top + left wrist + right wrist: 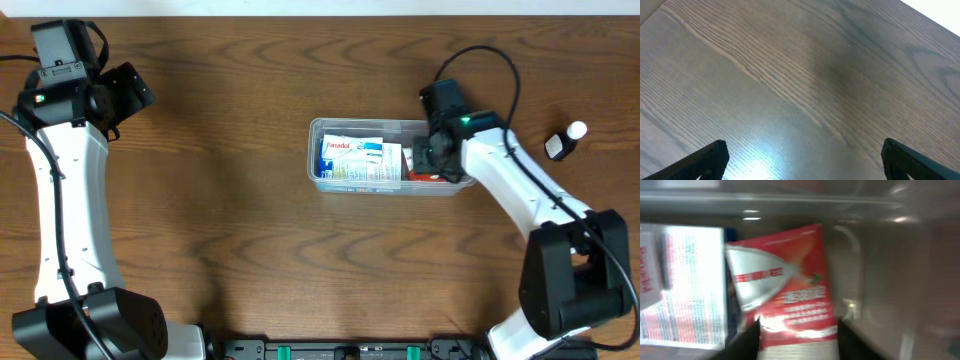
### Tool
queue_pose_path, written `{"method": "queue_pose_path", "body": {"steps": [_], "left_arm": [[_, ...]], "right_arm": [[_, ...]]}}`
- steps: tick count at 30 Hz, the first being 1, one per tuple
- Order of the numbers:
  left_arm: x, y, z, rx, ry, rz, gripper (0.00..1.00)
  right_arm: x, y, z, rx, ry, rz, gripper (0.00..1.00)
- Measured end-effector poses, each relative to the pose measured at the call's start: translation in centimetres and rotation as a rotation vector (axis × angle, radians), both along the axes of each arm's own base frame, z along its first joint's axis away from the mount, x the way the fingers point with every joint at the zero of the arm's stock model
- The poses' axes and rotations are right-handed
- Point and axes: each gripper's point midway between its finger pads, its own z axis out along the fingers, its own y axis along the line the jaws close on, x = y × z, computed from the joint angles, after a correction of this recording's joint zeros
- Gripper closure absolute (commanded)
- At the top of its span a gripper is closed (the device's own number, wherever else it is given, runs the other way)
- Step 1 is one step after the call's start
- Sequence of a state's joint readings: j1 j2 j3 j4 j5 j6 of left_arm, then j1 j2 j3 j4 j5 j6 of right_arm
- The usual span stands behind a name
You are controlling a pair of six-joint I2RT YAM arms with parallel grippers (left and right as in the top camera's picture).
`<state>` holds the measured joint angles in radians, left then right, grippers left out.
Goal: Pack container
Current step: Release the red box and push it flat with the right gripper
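Observation:
The clear plastic container sits at the middle of the table. A blue-and-white box lies inside it. My right gripper is down in the container's right end, its fingers closing on a red-and-white box. In the right wrist view the gripper is closing on the lower end of the red box, beside the blue-and-white box, with the container wall to the right; this view is blurred. My left gripper is open and empty over bare wood at the far left.
A small dark bottle with a white cap lies on the table to the right of the container, beyond the right arm. The table is brown wood.

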<state>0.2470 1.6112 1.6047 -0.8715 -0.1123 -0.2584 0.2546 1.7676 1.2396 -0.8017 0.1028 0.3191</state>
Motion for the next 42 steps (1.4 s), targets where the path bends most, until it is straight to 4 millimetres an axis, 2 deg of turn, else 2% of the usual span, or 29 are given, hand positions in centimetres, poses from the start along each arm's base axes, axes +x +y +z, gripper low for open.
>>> {"method": "queue_pose_path", "body": {"steps": [6,13,18,33,42], "left_arm": [[0.0,0.0,0.0,0.000,0.000,0.000,0.02],[0.0,0.0,0.0,0.000,0.000,0.000,0.02],[0.0,0.0,0.0,0.000,0.000,0.000,0.02],[0.0,0.0,0.0,0.000,0.000,0.000,0.02],[0.0,0.0,0.0,0.000,0.000,0.000,0.02]], "right_arm": [[0.4,-2.0,1.2,0.029,-0.018,0.014,0.99],[0.4,-2.1,1.2,-0.005,-0.013,0.166,0.99],[0.5,-2.7,1.1,-0.044,-0.010,0.198,0.99],[0.5,-3.0,-2.6,-0.074,0.078,0.213,0.99],[0.5,-3.0,-2.7,-0.073,0.077,0.213,0.99]]}}
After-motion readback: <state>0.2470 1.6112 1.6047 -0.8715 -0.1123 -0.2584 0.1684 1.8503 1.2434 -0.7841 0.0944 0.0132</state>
